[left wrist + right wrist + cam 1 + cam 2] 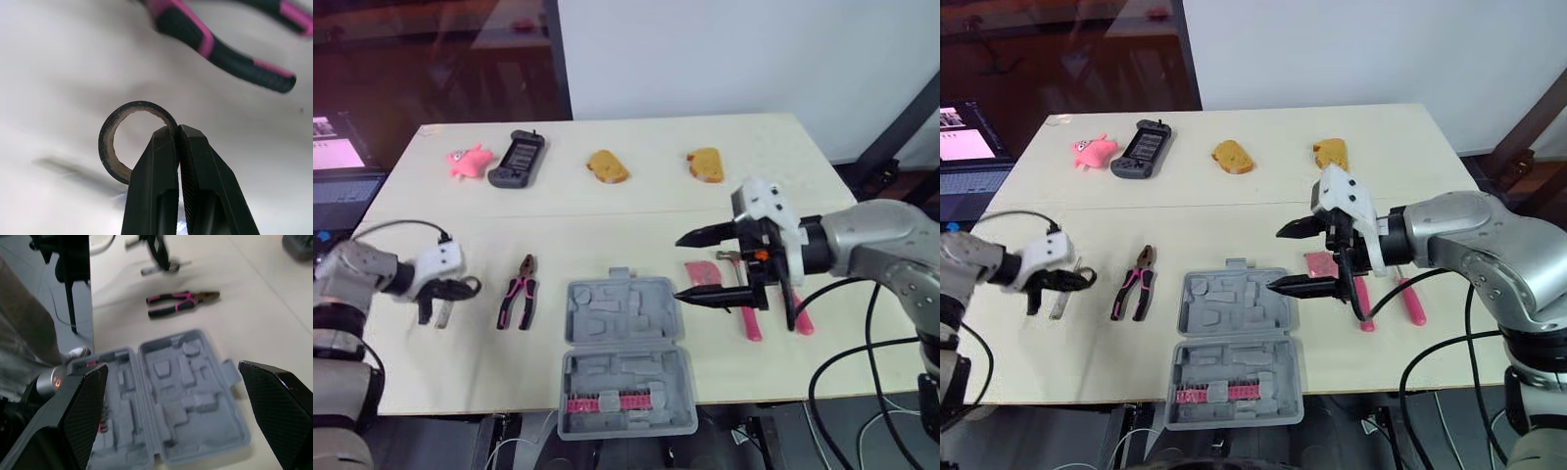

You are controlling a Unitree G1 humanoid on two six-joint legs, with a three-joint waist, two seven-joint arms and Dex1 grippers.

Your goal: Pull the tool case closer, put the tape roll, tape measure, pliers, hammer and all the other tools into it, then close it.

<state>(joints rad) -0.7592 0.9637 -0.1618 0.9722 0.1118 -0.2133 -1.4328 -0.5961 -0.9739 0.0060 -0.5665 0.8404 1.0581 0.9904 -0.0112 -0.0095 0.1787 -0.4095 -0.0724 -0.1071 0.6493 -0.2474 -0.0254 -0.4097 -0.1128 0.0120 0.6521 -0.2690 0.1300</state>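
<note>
Left end effector (177,129): clamped narrow on the tape roll (105,147). The two fingertips pinch the wall of the ring on one side, and the rest of the ring stands clear of them. In the head views this end effector is at the left side of the desk (636,211), low over the surface. I cannot tell whether the roll touches the desk.

Right end effector (677,266): spread wide and holding nothing. It hangs above the desk at the right edge of the tool case (625,352), with the fingers pointing toward the case.

The tool case lies open and flat near the front edge of the desk, roughly at centre. Its moulded recesses face up. A pink strip of bits (607,401) sits in the half nearer me. No loose tools lie in the case.

The pliers (520,302) lie on the desk just left of the case, between it and my left end effector, jaws pointing away from me.

To the right of the case, partly hidden by my right end effector, lie a flat pink item (702,273), the hammer (750,321) and a further pink-handled tool (801,319).

Along the far side of the desk, well apart from the tools, are a pink plush toy (470,160), a black handheld device (517,159) and two bread-shaped items (607,166) (705,164).
</note>
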